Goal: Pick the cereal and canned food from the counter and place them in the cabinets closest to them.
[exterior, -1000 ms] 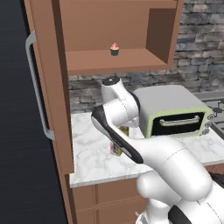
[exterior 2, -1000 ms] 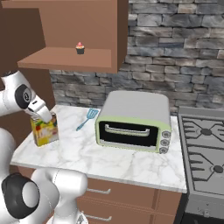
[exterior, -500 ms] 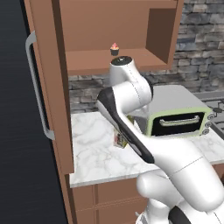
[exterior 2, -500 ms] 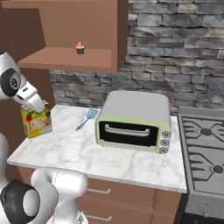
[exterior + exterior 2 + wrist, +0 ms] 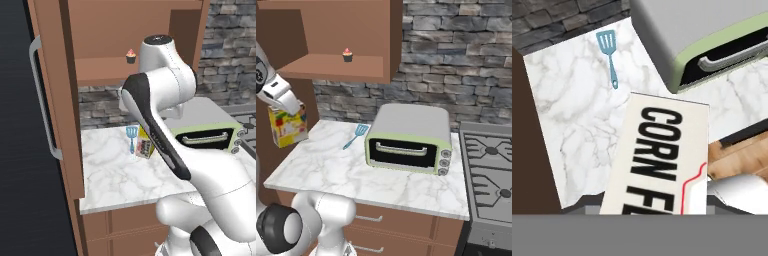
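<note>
Stone-backed kitchen corner, with the white marble counter [image 5: 331, 170] running under brown wall cabinets [image 5: 351, 35]. At the counter's left end the gripper [image 5: 287, 104] pinches the top of the cereal [image 5: 288, 128], its jaws pressed against the box, which hangs tilted and lifted clear of the marble. Directly above stands the open cabinet shelf, carrying a small cupcake [image 5: 347, 54]. A blue spatula [image 5: 355, 135] lies beside a green toaster oven [image 5: 408, 139], well apart to the right.

Even, soft light; sharp render
</note>
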Controlling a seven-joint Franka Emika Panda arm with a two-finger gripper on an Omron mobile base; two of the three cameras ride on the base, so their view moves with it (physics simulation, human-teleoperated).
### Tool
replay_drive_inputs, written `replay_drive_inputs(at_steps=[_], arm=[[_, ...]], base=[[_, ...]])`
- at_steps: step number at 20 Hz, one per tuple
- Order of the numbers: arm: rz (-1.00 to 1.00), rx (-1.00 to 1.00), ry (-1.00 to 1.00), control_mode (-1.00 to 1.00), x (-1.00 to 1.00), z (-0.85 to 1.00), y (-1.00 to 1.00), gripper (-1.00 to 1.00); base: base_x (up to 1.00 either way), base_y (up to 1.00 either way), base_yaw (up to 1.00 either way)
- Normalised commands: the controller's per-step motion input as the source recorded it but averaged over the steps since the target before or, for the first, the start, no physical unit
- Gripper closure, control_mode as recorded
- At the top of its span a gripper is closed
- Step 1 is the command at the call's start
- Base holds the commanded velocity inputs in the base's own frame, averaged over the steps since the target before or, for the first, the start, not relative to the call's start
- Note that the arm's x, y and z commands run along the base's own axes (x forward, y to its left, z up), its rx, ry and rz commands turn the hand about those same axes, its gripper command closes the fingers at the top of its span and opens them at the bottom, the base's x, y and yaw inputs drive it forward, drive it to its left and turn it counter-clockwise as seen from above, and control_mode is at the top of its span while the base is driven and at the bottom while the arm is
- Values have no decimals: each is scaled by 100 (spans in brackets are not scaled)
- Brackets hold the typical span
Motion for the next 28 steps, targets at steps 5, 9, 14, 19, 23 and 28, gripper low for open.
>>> replay_drive_inputs(at_steps=[5,9,14,19,23,28], arm=[[11,1,-2,-100,-27,58,-11,100],[19,0,-1,-100,-21,43,-9,100],[25,3,-4,-100,-14,20,-15,100],[3,-2,-8,-100,-15,-3,0,100],[14,-13,-3,-100,-46,-42,-5,100],[16,-3,-10,-100,1,6,0,100]], base=[[0,0,0],[0,0,0],[0,0,0],[0,0,0],[0,0,0],[0,0,0]])
